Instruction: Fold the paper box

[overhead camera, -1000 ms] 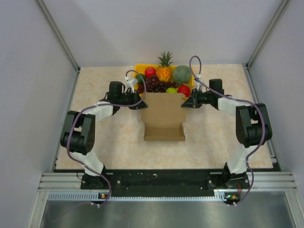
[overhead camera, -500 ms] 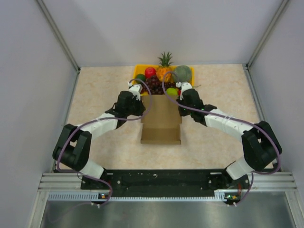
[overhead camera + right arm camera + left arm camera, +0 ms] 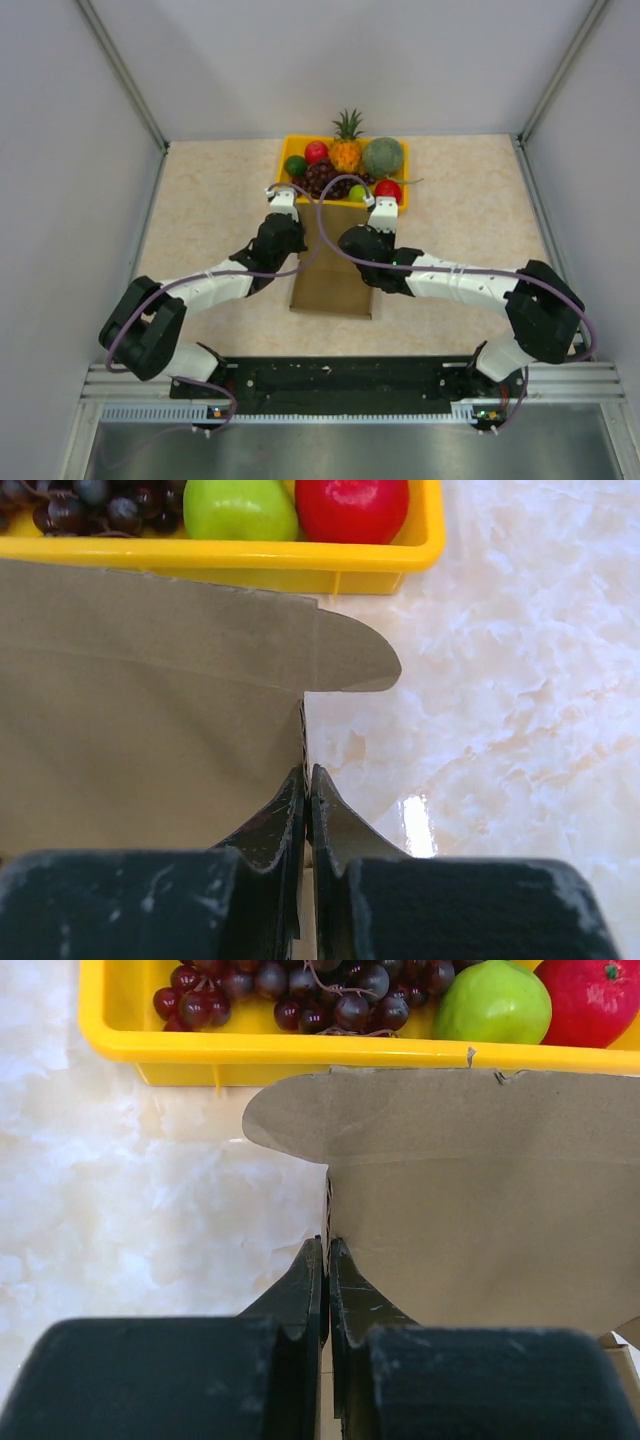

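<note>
- Brown cardboard paper box point(image 3: 330, 292) sat on the pale marbled surface point(image 3: 200, 200) between your two arms, its far side just in front of the yellow plastic fruit tray point(image 3: 300, 1050).
- Your left hand point(image 3: 327, 1248) was pinched together on the edge of the box's left side wall.
- Your right hand point(image 3: 306, 775) was clamped the same way on the right side wall.
- One rounded cardboard tab point(image 3: 285, 1120) stuck out past each far corner, close to the tray's front rim.
</note>
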You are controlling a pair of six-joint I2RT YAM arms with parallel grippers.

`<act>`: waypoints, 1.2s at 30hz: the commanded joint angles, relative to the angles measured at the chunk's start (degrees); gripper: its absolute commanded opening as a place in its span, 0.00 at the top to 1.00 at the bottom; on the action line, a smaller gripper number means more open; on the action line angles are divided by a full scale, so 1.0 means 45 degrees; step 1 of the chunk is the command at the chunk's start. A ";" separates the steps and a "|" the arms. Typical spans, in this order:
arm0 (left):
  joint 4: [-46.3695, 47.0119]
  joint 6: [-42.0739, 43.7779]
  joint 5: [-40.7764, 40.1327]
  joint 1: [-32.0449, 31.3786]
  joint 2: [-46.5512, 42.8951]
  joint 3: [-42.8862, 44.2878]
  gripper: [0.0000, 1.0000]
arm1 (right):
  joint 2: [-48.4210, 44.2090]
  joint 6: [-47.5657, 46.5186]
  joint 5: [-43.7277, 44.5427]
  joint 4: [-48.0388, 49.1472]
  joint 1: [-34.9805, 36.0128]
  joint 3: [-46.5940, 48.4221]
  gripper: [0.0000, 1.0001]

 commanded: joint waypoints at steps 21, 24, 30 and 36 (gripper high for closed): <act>0.6614 -0.0366 -0.0123 -0.0731 -0.2141 -0.3904 1.00 | -0.1623 0.0466 -0.0191 -0.0466 0.2015 -0.0157 0.80; 0.7023 0.0064 0.0170 -0.0732 -0.2337 -0.4236 1.00 | -0.3106 -0.1626 -0.3935 -0.0329 0.1217 -0.0723 0.60; 0.6868 0.0592 0.0424 -0.0732 -0.2746 -0.4295 1.00 | -0.5767 -0.4168 -1.0908 -0.2765 -0.0931 -0.0688 0.38; 0.6907 0.1040 0.0522 -0.0712 -0.2767 -0.4237 1.00 | -0.5673 -0.5905 -1.5389 -0.6985 -0.4820 0.1969 0.27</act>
